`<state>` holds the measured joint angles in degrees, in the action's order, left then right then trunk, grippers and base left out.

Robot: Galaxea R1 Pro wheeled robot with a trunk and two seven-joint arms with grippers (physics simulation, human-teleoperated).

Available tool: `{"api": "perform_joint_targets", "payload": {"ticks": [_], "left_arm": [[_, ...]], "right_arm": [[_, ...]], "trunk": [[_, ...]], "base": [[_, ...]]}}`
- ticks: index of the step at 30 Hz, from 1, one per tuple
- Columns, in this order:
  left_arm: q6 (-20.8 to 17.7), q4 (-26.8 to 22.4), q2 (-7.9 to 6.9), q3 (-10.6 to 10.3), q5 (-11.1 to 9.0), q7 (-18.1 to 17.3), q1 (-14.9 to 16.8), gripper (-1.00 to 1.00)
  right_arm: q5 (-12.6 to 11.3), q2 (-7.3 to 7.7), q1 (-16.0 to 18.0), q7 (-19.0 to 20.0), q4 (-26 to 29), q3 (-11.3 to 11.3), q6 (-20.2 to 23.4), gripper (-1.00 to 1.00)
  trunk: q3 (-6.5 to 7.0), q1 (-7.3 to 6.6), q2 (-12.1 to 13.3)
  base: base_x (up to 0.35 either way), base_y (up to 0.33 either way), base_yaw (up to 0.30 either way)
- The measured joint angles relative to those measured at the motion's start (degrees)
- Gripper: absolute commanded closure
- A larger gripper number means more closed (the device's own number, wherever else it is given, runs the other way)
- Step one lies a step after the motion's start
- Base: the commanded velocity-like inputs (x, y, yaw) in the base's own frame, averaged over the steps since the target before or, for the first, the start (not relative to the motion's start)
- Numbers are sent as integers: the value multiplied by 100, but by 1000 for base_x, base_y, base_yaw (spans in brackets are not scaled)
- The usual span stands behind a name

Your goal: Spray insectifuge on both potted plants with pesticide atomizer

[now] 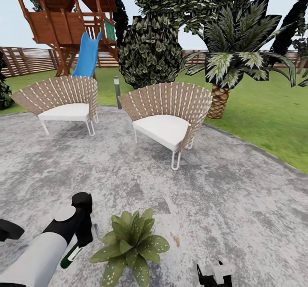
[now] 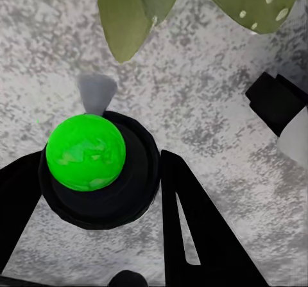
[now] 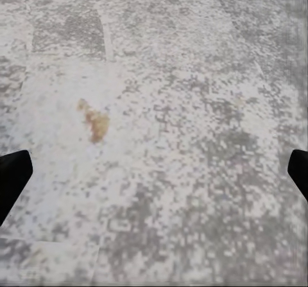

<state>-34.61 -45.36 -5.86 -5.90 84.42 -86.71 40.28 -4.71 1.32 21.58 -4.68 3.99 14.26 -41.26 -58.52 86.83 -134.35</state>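
Note:
My left gripper (image 1: 82, 235) is shut on the pesticide atomizer (image 1: 70, 255), a slim dark green bottle with a white label strip, held low over the grey patio of the garden. The left wrist view looks down on the atomizer (image 2: 86, 152), showing a bright green cap in a black collar between the two black fingers (image 2: 192, 235), with a pale grey cone at its nozzle. One potted plant (image 1: 130, 244), a rosette of broad speckled green leaves, stands just right of the bottle; its leaves (image 2: 128, 17) reach toward the nozzle and hide its pot. My right gripper (image 1: 216, 274) hangs open over bare paving with nothing between its fingers (image 3: 13, 181).
Two woven chairs with white cushions (image 1: 164, 120) (image 1: 64, 101) stand on the round patio (image 1: 239, 193). Beyond them are a lamp post (image 1: 117, 92), a dark bush (image 1: 149, 51), a palm (image 1: 233, 51), lawn (image 1: 265, 107), a wooden play tower with a blue slide (image 1: 87, 56) and a fence. A brown stain (image 3: 95, 121) marks the paving.

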Motion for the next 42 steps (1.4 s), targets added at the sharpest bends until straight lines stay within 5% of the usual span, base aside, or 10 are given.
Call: {"api": "perform_joint_targets", "payload": {"ticks": [5,11,13,22,31,35,42], "left_arm": [[2,344,-11,0,-219,352,-189,100],[9,772,-52,213,-865,884,-199,100],[17,799,-77,232,-943,913,-205,100],[837,1037,-158,207,-884,792,-176,100],[890,1035,-408,212,-446,612,-154,100],[905,1042,-537,245,-432,605,-177,100],[821,1029,-322,231,-423,611,-181,100]], "right_arm": [[0,-1,1,1,-2,0,0,-100],[0,-1,2,7,-2,-1,0,-100],[0,-1,2,9,-2,-1,0,-100],[-1,3,2,2,-2,-4,0,-100],[0,8,2,-4,-2,-6,0,-100],[1,8,2,1,-2,-2,2,-100],[1,8,2,1,-2,-2,0,-100]], "trunk": [[0,0,0],[0,0,0],[0,0,0],[0,0,0],[0,0,0],[0,0,0],[0,0,0]], "base": [[0,0,-132],[0,0,-6],[0,0,0],[0,0,0],[0,0,0],[0,0,0],[0,0,0]]}}
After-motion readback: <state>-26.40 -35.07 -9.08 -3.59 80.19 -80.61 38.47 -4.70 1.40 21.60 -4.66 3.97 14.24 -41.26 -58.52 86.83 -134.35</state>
